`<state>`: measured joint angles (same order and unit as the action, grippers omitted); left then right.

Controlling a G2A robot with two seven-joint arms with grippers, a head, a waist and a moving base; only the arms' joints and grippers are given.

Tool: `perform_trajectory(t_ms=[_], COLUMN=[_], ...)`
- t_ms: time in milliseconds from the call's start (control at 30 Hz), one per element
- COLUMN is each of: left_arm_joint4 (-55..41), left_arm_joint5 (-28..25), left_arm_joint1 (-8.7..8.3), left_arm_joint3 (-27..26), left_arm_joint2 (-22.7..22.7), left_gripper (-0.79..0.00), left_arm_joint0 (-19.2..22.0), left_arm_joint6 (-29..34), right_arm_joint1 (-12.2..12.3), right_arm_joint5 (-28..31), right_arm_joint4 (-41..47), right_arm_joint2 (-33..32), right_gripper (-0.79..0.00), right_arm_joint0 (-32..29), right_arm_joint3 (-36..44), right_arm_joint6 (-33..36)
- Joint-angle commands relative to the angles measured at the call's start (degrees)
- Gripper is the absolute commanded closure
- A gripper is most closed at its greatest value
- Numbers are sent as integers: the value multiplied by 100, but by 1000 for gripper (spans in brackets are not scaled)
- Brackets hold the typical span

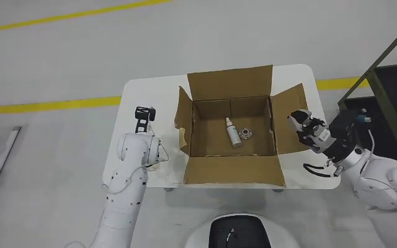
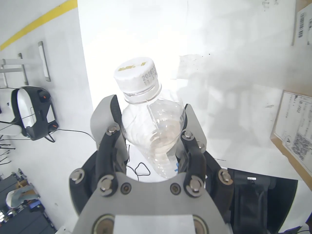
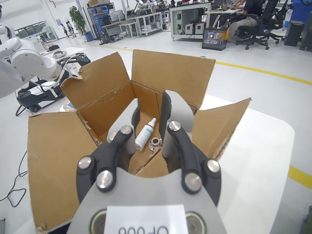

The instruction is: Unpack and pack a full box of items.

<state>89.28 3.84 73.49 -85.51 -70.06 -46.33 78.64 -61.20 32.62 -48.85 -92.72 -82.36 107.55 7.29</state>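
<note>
An open cardboard box (image 1: 232, 162) stands mid-table with its flaps spread. Inside lie a white spray bottle (image 1: 232, 132) and a small metal fitting (image 1: 247, 132); the right wrist view shows the spray bottle (image 3: 145, 133) and the fitting (image 3: 155, 142) on the box floor. My left gripper (image 2: 148, 127) is shut on a clear plastic bottle (image 2: 151, 127) with a white cap, over the white table (image 2: 151, 25) left of the box. In the top view the left gripper (image 1: 145, 115) is near the table's left edge. My right gripper (image 3: 150, 108) is open and empty, over the box's right flap (image 1: 291, 118).
The box's tall far flap (image 1: 231, 82) and side flaps stick up and outward. A labelled box flap (image 2: 292, 132) lies close beside the held bottle. Bare table (image 1: 155, 93) shows left of the box. A dark rack (image 1: 378, 68) stands beyond the table's right end.
</note>
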Motion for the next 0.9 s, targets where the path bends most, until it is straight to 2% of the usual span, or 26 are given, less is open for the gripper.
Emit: perform_trajectory(t_ms=[0, 233, 433, 633, 667, 700, 733, 867], left_arm_joint4=[-28, -67, -156, -256, -254, -268, -282, -337], left_arm_joint5=[-28, -71, -117, -209, -209, -193, -195, -179], left_arm_joint1=[27, 125, 194, 271, 280, 290, 299, 329], left_arm_joint3=[231, 1027, 1469, 1700, 1738, 1785, 1818, 1884], left_arm_joint2=[94, 376, 503, 663, 678, 684, 694, 711], left_gripper=[0, 0, 0, 0, -62, -453, -785, -785], left_arm_joint0=[79, 286, 429, 544, 563, 580, 597, 632], left_arm_joint6=[-36, -175, -216, -318, -324, -306, -301, -337], right_arm_joint1=[3, 18, 28, 33, 33, 34, 34, 36], right_arm_joint5=[52, 199, 238, 249, 241, 228, 225, 219], right_arm_joint4=[50, 205, 297, 346, 348, 340, 338, 375], right_arm_joint2=[-13, -49, -58, -26, -19, -14, -6, 13], right_gripper=[0, 0, 0, -9, -12, -58, -86, -151], right_arm_joint0=[-2, 64, 142, 175, 176, 175, 174, 164], right_arm_joint3=[-76, -251, -260, -247, -238, -227, -215, -207], right_arm_joint6=[12, 111, 202, 260, 266, 276, 284, 320])
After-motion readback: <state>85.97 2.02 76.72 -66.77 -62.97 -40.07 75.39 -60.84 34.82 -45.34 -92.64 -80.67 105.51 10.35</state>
